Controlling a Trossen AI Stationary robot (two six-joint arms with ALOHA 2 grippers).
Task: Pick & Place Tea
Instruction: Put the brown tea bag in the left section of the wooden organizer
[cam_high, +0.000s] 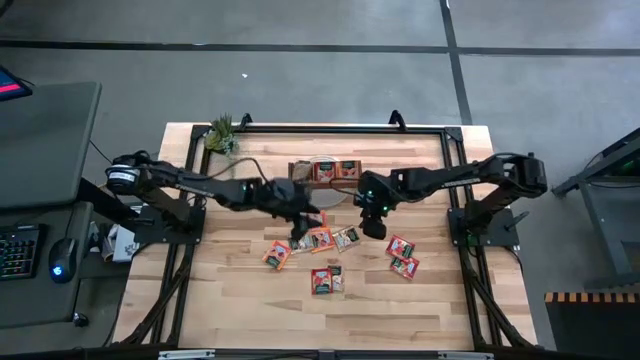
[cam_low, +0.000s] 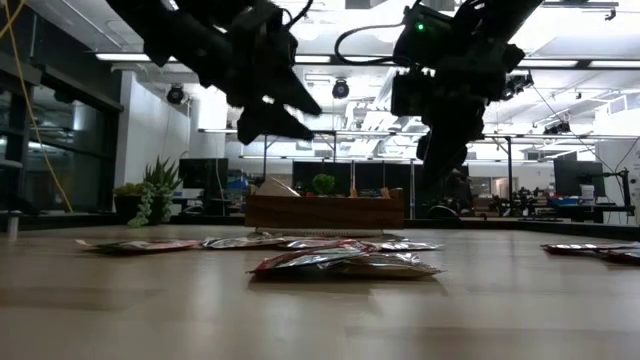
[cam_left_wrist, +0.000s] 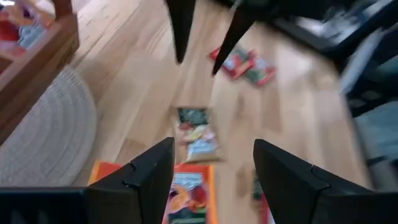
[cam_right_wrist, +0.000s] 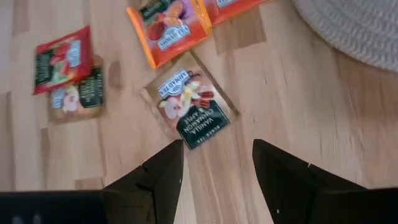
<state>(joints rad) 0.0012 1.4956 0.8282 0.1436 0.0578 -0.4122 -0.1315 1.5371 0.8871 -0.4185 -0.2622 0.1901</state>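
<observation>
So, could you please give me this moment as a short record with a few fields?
left claw: open, empty, above the orange sachet
right claw: open, empty, above the vanilla cinnamon apple sachet
loose sachets: scattered flat on the table
wooden tray: at the table's far side, some sachets already inside
round woven mat: under the tray
potted plant: far left corner

Overhead strip lights wash the workshop in even, bright light.

Ceiling fixtures (cam_low: 560, 65) glare white behind both arms, turning them to silhouettes from table height. The tabletop (cam_high: 240, 310) is evenly lit with soft, short shadows. The left wrist view is smeared with blur; foil tea sachets (cam_low: 345, 263) glint nearby.
</observation>
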